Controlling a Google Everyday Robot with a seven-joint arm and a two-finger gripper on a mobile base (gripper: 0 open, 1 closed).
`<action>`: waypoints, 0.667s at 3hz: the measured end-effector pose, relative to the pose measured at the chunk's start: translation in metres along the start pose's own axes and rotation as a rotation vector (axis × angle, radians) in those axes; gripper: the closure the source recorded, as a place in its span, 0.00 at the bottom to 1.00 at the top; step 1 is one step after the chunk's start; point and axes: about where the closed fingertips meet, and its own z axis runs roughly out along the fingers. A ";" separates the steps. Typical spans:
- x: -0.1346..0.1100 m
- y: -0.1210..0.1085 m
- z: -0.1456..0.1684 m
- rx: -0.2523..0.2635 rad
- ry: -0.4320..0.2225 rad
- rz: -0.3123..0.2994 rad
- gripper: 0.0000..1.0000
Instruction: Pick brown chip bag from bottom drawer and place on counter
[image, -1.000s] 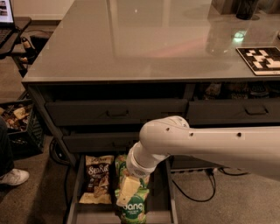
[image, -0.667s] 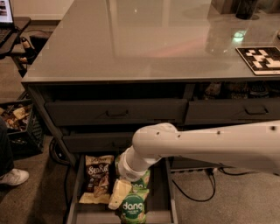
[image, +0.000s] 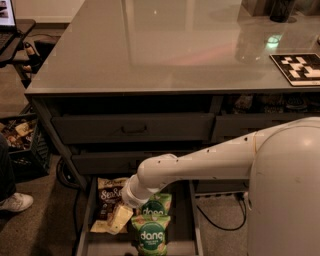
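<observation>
Gripper now stands further left, off the green bags and over the brown bag's lower right corner in the drawer; grasp cannot be told, nothing picked up yet.

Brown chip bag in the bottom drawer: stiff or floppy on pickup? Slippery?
Probably floppy: the brown chip bag looks crinkled and should buckle under the gripper, at its lower right corner. Likely light, being a small snack pack. Lying flat in the bottom drawer, it may slide rather than tip.

One gripper, three bags in drawer
</observation>
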 end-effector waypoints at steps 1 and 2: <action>0.000 0.000 0.000 0.000 0.000 0.000 0.00; 0.005 -0.003 0.008 0.045 0.023 -0.007 0.00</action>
